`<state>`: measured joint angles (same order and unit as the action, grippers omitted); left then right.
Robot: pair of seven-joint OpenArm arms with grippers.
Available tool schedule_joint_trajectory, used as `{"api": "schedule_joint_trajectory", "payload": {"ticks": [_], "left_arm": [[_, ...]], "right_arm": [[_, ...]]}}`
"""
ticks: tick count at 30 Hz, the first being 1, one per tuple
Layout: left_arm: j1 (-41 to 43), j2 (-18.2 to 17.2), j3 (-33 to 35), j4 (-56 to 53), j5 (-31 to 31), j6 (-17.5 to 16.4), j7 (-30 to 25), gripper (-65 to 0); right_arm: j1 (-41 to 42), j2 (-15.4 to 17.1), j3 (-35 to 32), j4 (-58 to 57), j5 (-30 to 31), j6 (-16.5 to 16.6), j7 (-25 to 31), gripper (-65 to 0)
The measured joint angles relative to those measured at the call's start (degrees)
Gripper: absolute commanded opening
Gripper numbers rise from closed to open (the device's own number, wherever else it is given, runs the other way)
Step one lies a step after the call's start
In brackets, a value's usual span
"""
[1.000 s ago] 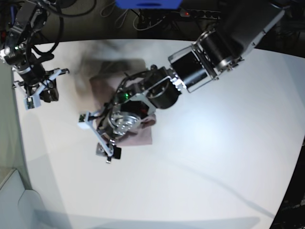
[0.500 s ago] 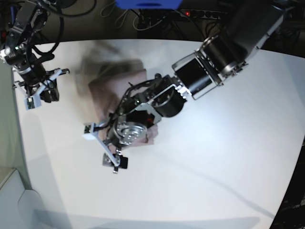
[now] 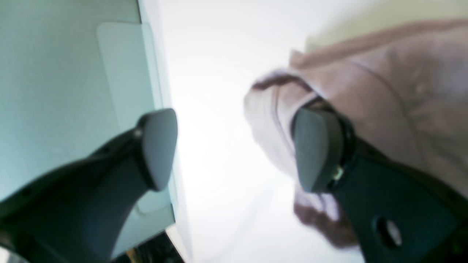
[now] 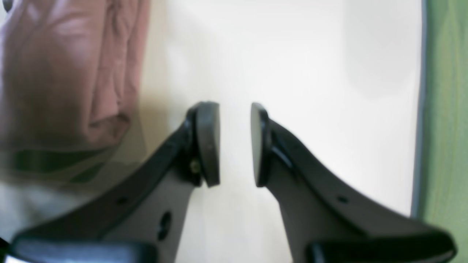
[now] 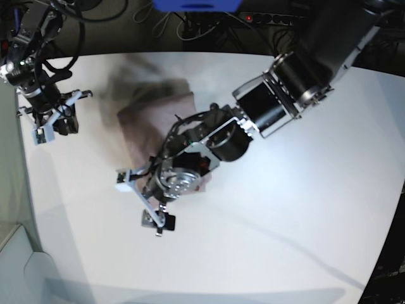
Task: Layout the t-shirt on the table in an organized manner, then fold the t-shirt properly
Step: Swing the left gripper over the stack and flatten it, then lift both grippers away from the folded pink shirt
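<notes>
We noted the left gripper (image 5: 144, 197) spread wide and empty beside the dusty-pink cotton t-shirt (image 5: 152, 120) bunched centre-left on the white table (image 5: 304, 209), right gripper (image 5: 56, 120) narrowly parted, empty, upper left.

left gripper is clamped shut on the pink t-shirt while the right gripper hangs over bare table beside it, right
Not quite. The left gripper is open, its jaws standing wide apart with only white table between them; the t-shirt lies behind one finger, not pinched. The left wrist view shows this. The rest holds: the right gripper hangs over bare table beside the shirt.
</notes>
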<state>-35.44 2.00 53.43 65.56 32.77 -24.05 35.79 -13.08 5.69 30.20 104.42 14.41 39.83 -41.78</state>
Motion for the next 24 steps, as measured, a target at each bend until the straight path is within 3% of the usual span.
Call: {"api": "schedule_joint_trajectory", "payload": {"ticks": [10,14,24], "left_arm": [[0.22,-1.81,-0.11,-0.35,-0.44,-0.02,0.15,-16.6],[0.81,-1.84,-1.09,-0.31,-4.11,-5.40,0.15,-12.4],[3.13,-0.66,-15.47,1.79,-4.68,-5.81,-0.04,-11.8]], "right_arm": [[-0.46,-0.15,-0.04,0.00,-0.02,0.00,-0.07,-52.1],[-0.46,-0.17,-0.04,0.00,-0.02,0.00,-0.04,-52.1],[-0.46,-0.52,-0.04,0.00,0.00,-0.02,0.04,-52.1]]}}
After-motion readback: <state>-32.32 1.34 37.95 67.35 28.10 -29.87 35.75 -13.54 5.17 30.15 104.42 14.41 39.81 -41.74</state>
